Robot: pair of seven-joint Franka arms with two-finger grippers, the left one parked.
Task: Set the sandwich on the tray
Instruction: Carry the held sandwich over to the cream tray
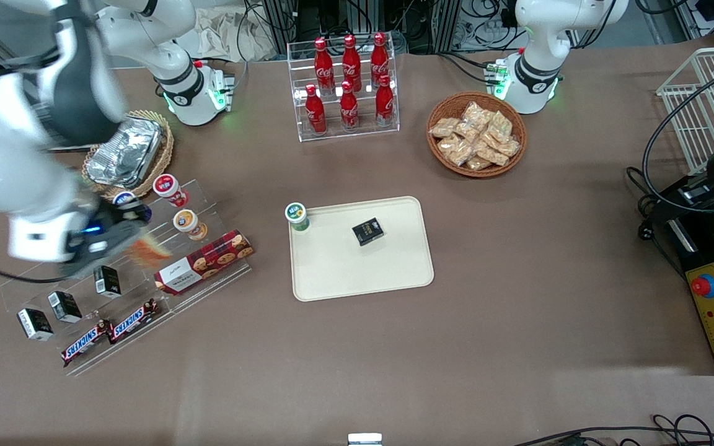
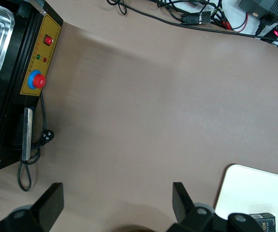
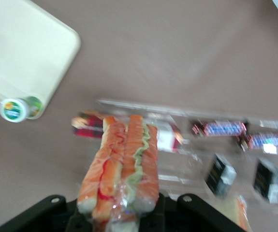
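1. The pincer (image 1: pixel 123 238) hangs above the clear stepped snack rack (image 1: pixel 53 282) at the working arm's end of the worktop (image 1: pixel 518 347), closed on the sandwich (image 1: pixel 149 249), which is held clear of the rack
2. The front view gives only a blurred orange smear at the pincer's tip; the right wrist view shows the sandwich (image 3: pixel 122 169) plainly, clamped at its base between the two fingers (image 3: pixel 151 217), its cut face showing orange bands with pale bread and a strip of green, all in clear wrap
3. Measured from the tray (image 1: pixel 363 272): the sandwich is well apart from it, off toward the working arm's end, not over it
4. On the tray lies a small black box (image 1: pixel 367 231), and a green-lidded cup (image 1: pixel 296 215) stands at the tray's corner nearest the rack; the right wrist view shows that cup (image 3: pixel 14 108) touching the tray's rim (image 3: pixel 66 58)
5. The right wrist view looks down past the sandwich onto the rack's Snickers bars (image 3: pixel 218 128) and small black cartons (image 3: pixel 220 175); the front view adds a red biscuit box (image 1: pixel 205 260) on the rack, nearer the tray
6. Only the front view shows the foil container (image 1: pixel 124 155) in its basket and the cola bottles (image 1: pixel 349 80), both farther from the camera than the tray
7. The left wrist view catches one tray corner (image 2: pixel 255 193) and bare worktop
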